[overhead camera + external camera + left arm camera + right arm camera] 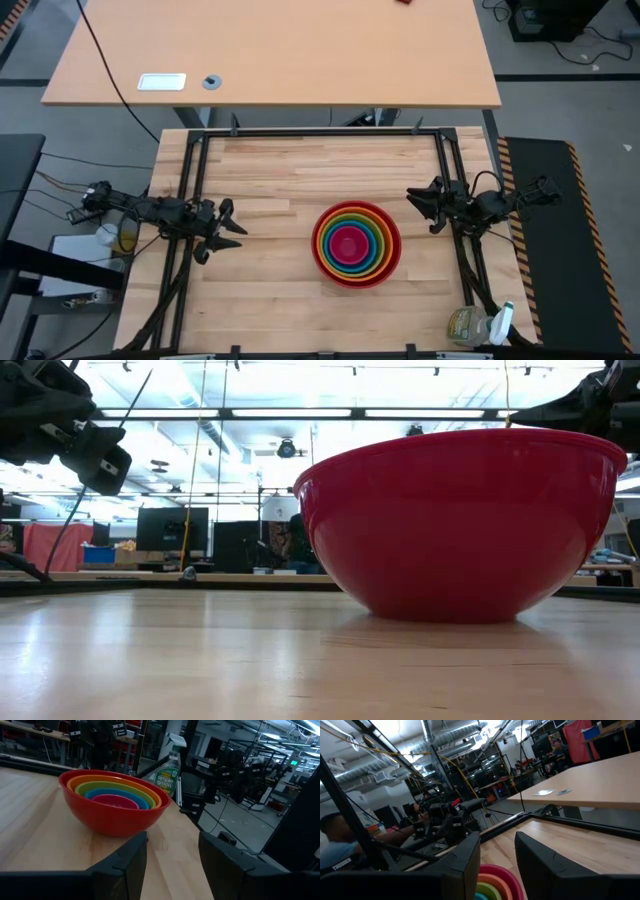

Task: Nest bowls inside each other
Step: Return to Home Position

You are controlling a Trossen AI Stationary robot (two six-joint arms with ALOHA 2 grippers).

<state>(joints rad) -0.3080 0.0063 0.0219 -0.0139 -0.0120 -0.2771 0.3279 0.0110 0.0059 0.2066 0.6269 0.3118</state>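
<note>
A stack of nested bowls point(356, 244) rests by its base on the wooden table, right of centre. The red bowl point(112, 815) is outermost, and orange, green, blue and pink bowls sit inside it. In the low view the red bowl point(465, 525) fills the right half. My left gripper point(232, 228) hovers at the table's left, open, its fingers point(125, 865) pointing level at the stack from well short of it. My right gripper point(418, 205) hovers at the table's right, open, with nothing between its fingers point(465, 865).
A green spray bottle point(480, 325) stands at the table's near right corner. Black frame rails point(320, 132) run along the table's far edge and sides. A tan desk point(270, 50) stands beyond the far edge. A person point(340, 845) sits off the table's left side.
</note>
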